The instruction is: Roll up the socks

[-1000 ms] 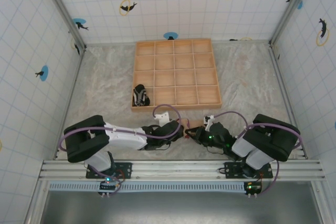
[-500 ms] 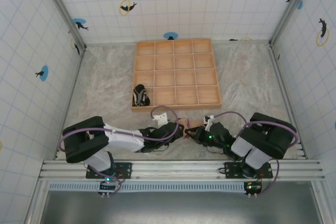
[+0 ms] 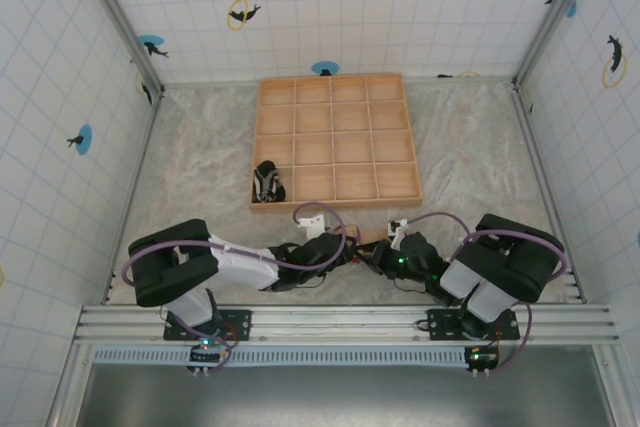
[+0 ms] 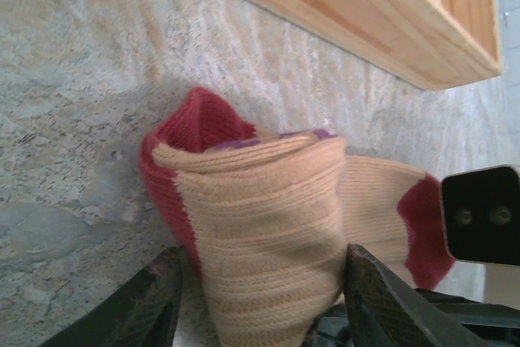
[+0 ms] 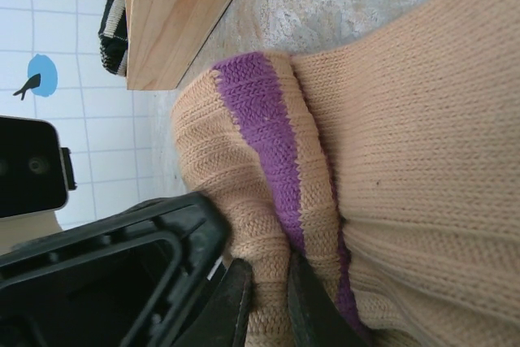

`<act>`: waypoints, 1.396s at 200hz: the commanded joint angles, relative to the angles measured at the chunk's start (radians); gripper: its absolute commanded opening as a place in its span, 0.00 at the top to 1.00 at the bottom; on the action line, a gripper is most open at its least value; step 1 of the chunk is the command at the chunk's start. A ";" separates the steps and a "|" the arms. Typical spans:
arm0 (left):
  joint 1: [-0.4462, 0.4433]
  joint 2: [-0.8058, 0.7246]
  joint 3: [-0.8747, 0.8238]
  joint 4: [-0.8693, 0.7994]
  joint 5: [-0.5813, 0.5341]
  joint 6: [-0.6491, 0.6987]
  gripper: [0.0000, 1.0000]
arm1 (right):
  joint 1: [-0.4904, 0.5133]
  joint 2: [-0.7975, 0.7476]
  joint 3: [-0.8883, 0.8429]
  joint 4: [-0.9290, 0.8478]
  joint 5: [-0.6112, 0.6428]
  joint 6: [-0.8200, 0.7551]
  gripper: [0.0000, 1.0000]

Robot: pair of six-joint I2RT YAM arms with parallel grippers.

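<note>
The tan sock [image 4: 268, 217] with dark red toe and heel lies near the table's front edge, one part folded up into a thick bundle. My left gripper [image 4: 262, 262] is closing around that bundle, a finger on each side. My right gripper [image 5: 268, 270] is shut on the sock's ribbed, purple-striped cuff [image 5: 268, 144]. From the top view both grippers [image 3: 350, 246] [image 3: 373, 251] meet tip to tip over the tan sock [image 3: 363, 239]. The black-and-white striped sock [image 3: 266, 183] lies rolled in the tray's front left compartment.
A wooden tray [image 3: 335, 204] divided into square compartments stands just behind the grippers, its front wall [image 4: 341, 22] close to the tan sock. Tiled walls close in the table on three sides. The metal rail with the arm bases [image 3: 340, 322] runs along the near edge.
The left arm has edged slightly to the right with its wrist turned a little on the sock. The right arm and the striped sock have stayed put.
</note>
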 commanded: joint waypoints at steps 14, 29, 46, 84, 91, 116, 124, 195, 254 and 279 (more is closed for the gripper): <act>0.017 0.024 0.009 -0.020 0.020 -0.004 0.51 | -0.005 0.013 -0.132 -0.098 -0.005 -0.007 1.00; 0.023 0.031 0.025 -0.040 0.024 0.010 0.54 | -0.005 0.007 -0.129 -0.094 -0.009 -0.020 1.00; 0.028 0.039 0.046 -0.069 0.025 0.029 0.58 | -0.004 -0.007 -0.128 -0.095 -0.014 -0.040 1.00; 0.039 0.065 0.083 -0.107 0.032 0.050 0.67 | -0.008 -0.058 -0.128 -0.121 -0.023 -0.082 1.00; 0.041 0.070 0.086 -0.109 0.036 0.052 0.72 | -0.008 -0.067 -0.126 -0.129 -0.026 -0.091 1.00; 0.048 0.067 0.097 -0.140 0.038 0.057 0.86 | -0.010 -0.125 -0.116 -0.194 -0.029 -0.134 0.96; 0.048 0.064 0.107 -0.171 0.032 0.060 0.91 | -0.009 -0.152 -0.107 -0.229 -0.032 -0.157 0.93; 0.047 -0.024 0.172 -0.426 0.030 0.097 1.00 | -0.016 -0.646 0.099 -1.023 0.093 -0.506 0.39; 0.048 -0.137 0.115 -0.533 0.035 0.042 1.00 | -0.135 -0.770 0.216 -1.406 0.155 -0.684 0.33; 0.042 -0.171 0.102 -0.581 0.023 0.009 1.00 | -0.176 -0.687 0.216 -1.388 0.129 -0.700 0.38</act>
